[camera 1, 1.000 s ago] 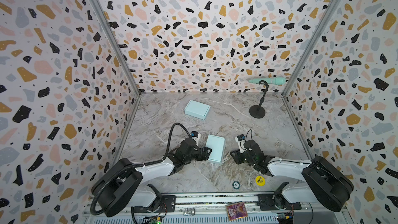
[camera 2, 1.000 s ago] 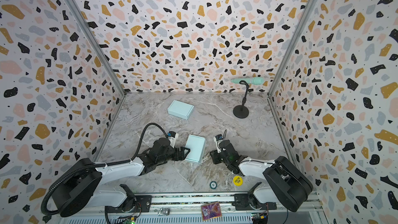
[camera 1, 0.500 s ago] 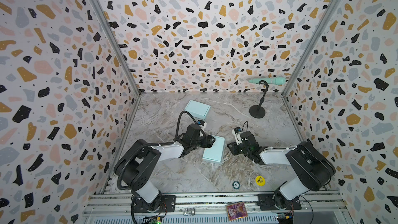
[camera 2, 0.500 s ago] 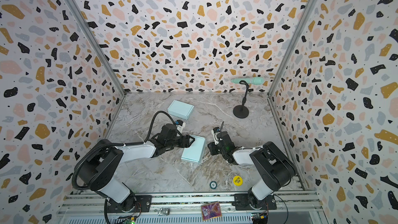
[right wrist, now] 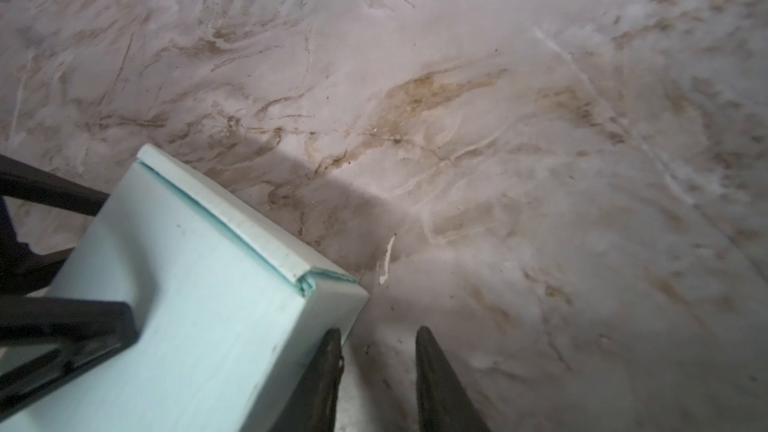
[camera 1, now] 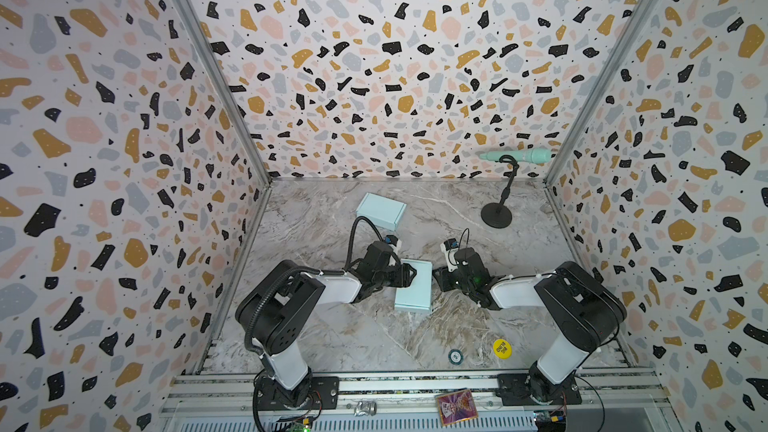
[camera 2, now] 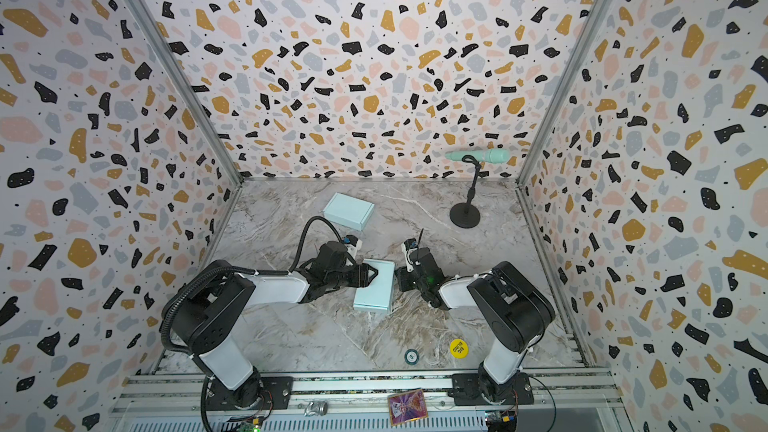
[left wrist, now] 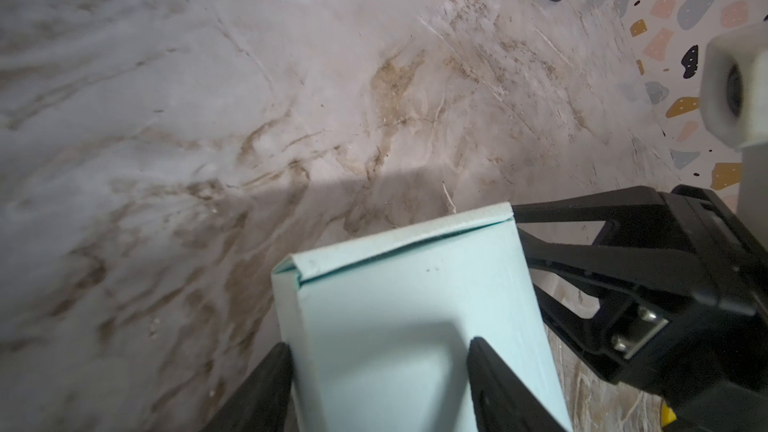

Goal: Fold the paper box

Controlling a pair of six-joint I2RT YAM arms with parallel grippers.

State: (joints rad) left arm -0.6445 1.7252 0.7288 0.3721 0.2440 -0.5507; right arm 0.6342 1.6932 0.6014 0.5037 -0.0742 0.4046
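Two boxes: near box (camera 1: 413, 290), far box (camera 1: 381, 210). Two grippers: left gripper (camera 1: 409, 274) spread astride the near box's edge, right gripper (right wrist: 378, 332) slightly parted, empty.

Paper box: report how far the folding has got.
Done: the paper box lies closed, lid down, with its end seam almost flush in the left wrist view. A second closed box sits behind it.
In hand: the left gripper is open over the lid's far corner, and the right gripper is nearly shut and empty beside the box.
Left: probably just pressing the seam and withdrawing.
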